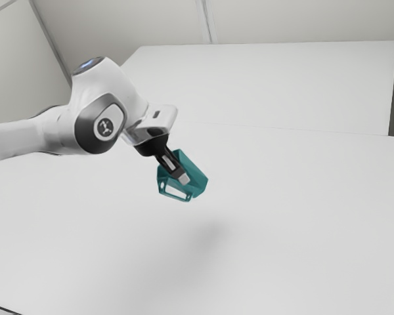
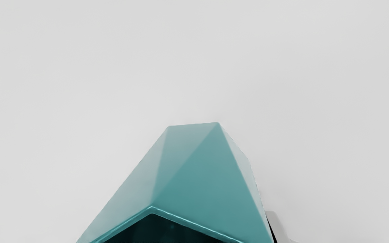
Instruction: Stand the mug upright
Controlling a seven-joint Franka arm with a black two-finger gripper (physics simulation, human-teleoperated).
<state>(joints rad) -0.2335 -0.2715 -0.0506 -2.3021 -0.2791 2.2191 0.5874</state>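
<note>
Tool (image 1: 184, 178) holds tilted mug (image 1: 196, 180) above table (image 1: 289, 230) (open air).

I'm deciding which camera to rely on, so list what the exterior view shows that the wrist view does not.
From the exterior view: the white arm, the gripper holding the mug tilted above the table, the mug's handle, and a soft shadow on the table.

From the wrist view: the mug's dark inside, edged by a glossy rim.

In both: the mug's teal, faceted outside, a fingertip beside it, and the pale tabletop.
</note>
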